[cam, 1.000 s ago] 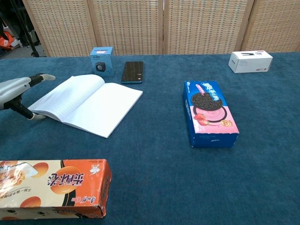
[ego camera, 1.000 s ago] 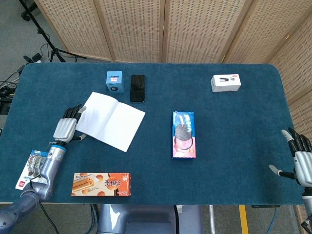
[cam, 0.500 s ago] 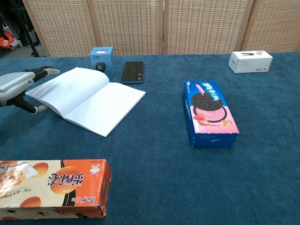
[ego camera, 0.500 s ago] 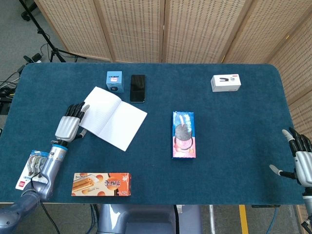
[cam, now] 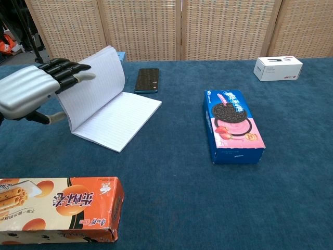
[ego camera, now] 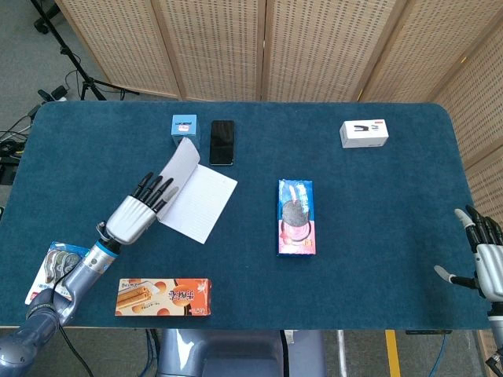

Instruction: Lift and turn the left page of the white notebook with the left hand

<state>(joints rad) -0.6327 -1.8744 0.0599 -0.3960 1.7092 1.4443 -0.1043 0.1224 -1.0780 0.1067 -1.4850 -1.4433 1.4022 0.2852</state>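
The white notebook [ego camera: 201,199] lies open at the table's left centre, its right page flat [cam: 118,119]. Its left page [ego camera: 182,162] stands lifted, nearly upright and leaning toward the spine, and also shows in the chest view [cam: 97,83]. My left hand [ego camera: 134,216] is at the page's outer side, fingers [cam: 66,70] stretched out over the page's inner face, thumb spread lower and gripping nothing. My right hand [ego camera: 488,254] rests at the table's near right edge, fingers apart, holding nothing.
A small blue box [ego camera: 184,128] and a black phone [ego camera: 222,142] lie just behind the notebook. A blue cookie box [ego camera: 295,217] lies at centre, a white box [ego camera: 364,133] at back right. An orange biscuit box [ego camera: 163,296] and a carded packet [ego camera: 49,271] sit near the front left edge.
My left hand has moved right and up from the notebook's left edge, carrying the left page from flat to nearly upright. The right hand has not moved.
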